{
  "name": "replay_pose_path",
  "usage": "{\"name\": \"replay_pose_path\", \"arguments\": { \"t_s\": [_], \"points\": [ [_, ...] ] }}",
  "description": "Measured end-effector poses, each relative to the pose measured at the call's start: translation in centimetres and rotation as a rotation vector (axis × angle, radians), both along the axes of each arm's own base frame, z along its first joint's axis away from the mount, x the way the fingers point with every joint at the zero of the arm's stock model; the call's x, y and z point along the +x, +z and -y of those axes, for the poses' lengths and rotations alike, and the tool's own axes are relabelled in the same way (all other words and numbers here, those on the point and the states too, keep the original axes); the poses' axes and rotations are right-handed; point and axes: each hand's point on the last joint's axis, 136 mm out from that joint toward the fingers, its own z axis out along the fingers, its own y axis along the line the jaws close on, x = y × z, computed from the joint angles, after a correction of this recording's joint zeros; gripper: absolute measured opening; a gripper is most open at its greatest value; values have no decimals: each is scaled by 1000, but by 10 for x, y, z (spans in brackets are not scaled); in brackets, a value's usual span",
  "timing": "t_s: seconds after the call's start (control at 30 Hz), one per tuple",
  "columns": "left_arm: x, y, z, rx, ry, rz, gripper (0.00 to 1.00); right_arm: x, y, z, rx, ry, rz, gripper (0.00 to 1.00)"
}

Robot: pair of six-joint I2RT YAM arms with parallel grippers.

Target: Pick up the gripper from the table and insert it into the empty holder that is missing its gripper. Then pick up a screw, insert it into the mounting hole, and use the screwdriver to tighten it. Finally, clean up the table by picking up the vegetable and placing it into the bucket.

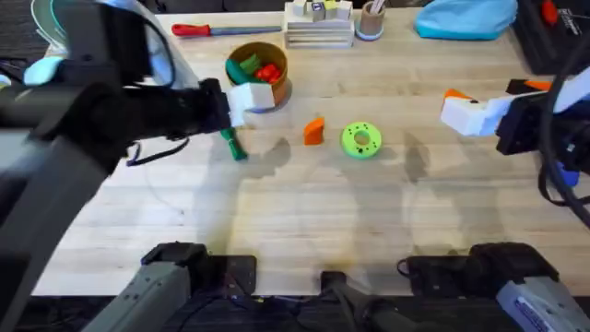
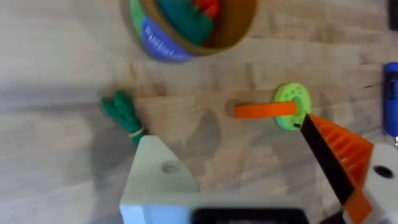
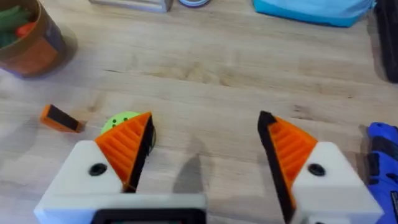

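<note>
- Step in hand: judged the first one, fetching the gripper (image 1: pixel 314 130). The orange wedge lies loose on the desk (image 1: pixel 295 231), centre of the overhead frame, just left of the lime disc (image 1: pixel 360 140) and apart from it.
- Holder: the left hand (image 2: pixel 249 168) is the one lacking a pad. In the left wrist view its left finger base, the holder (image 2: pixel 158 171), is bare white with an open screw hole, while the right finger carries an orange ribbed pad (image 2: pixel 345 149).
- Left hand: spread wide and grasping nothing. In the overhead frame it hangs at upper left of centre, just beside the bucket (image 1: pixel 258 74), with the vegetable (image 1: pixel 232 145) on the desk just below it.
- Right hand (image 3: pixel 205 146): released, its two orange pads well apart, nothing between them. In the overhead frame it hovers at the right edge, well apart from the gripper.
- Bucket: already holds green and red toy pieces; the vegetable is still outside it.
- Screwdriver (image 1: pixel 207 29): red handle, lies at the top of the overhead frame, left of the bucket. No screw can be made out.
- Next move, as a judgement: the right hand must travel left, come down over the gripper, close on its sides and carry it to the bare holder; alignment of the wedge to the white base is likely the delicate part.
</note>
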Motion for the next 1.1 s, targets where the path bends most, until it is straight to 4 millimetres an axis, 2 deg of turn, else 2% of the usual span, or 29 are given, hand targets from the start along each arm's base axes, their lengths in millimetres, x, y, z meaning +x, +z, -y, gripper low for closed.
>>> {"name": "replay_pose_path", "arguments": {
  "t_s": [0.2, 0.37, 0.43, 0.6, 0.77, 0.87, 0.97, 1.1],
  "points": [
    [-12, 65, 9, 55, -104, 326, 994, 0, 0, 0, 0, 0, 0, 992],
    [-14, 125, 12, 84, -132, 613, 995, 0, 0, 0, 0, 0, 1, 991],
    [-16, 138, 12, 91, -133, 674, 994, 0, 0, 0, 0, 0, 0, 991],
    [-18, 138, 12, 98, -138, 675, 993, 0, 0, 0, 0, 0, 0, 991],
    [-26, 113, 9, 106, -133, 558, 994, 0, 0, 0, 0, 0, 0, 991],
    [-26, 107, 5, 129, -117, 533, 994, 0, 0, 0, 0, 0, 0, 992],
    [-24, 112, 4, 163, -129, 578, 994, 0, 0, 0, 0, 0, 0, 992],
    [-23, 124, 12, 217, -190, 738, 994, 0, 0, 0, 0, 0, 0, 991]
  ]
}}
